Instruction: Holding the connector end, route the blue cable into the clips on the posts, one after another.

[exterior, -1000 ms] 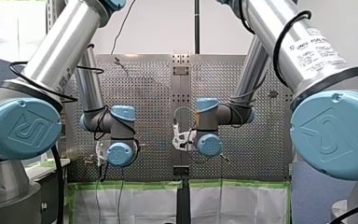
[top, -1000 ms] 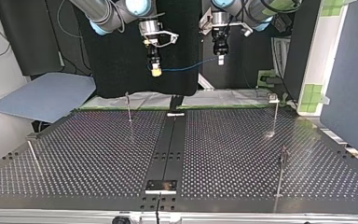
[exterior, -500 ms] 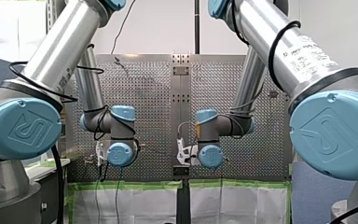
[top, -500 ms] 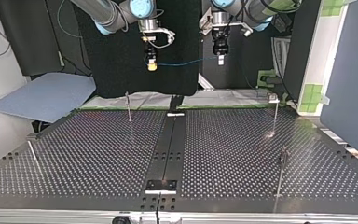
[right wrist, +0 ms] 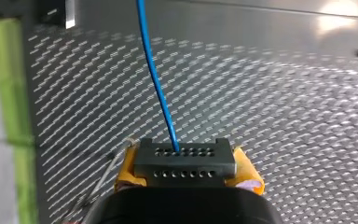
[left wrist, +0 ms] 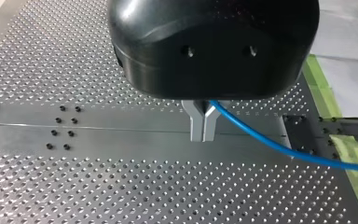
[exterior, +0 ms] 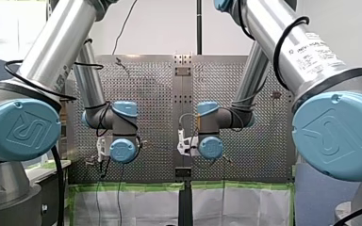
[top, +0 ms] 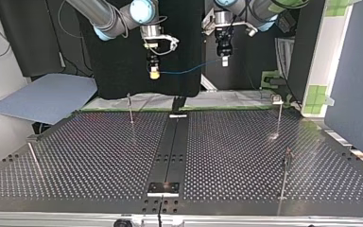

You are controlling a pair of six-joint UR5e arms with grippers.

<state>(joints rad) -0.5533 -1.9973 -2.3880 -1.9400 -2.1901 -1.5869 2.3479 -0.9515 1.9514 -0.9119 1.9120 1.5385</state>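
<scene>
1. Blue cable (top: 184,72), just one, hangs strung between the two pincers, well above the counter (top: 99,156).
2. Left pincer (left wrist: 203,126): metal fingers (left wrist: 196,123) pinched tight on the cable.
3. Right pincer (top: 154,72): yellow pads (right wrist: 249,179) clamped on the one dark connector (right wrist: 185,163), cable running out of it.
4. Four thin posts (top: 130,109) in the top view, at the counter's 11, 1, 4 and 8 o'clock.

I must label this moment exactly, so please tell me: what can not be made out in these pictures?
- Clips on the posts: top view, too small to see.
- Blue cable: left wrist view, its far part is cut off by the edge.
- My left gripper and my right gripper: front view, hidden behind their own wrists.
- Connector: right wrist view, the part inside the grip is hidden by the gripper body.
</scene>
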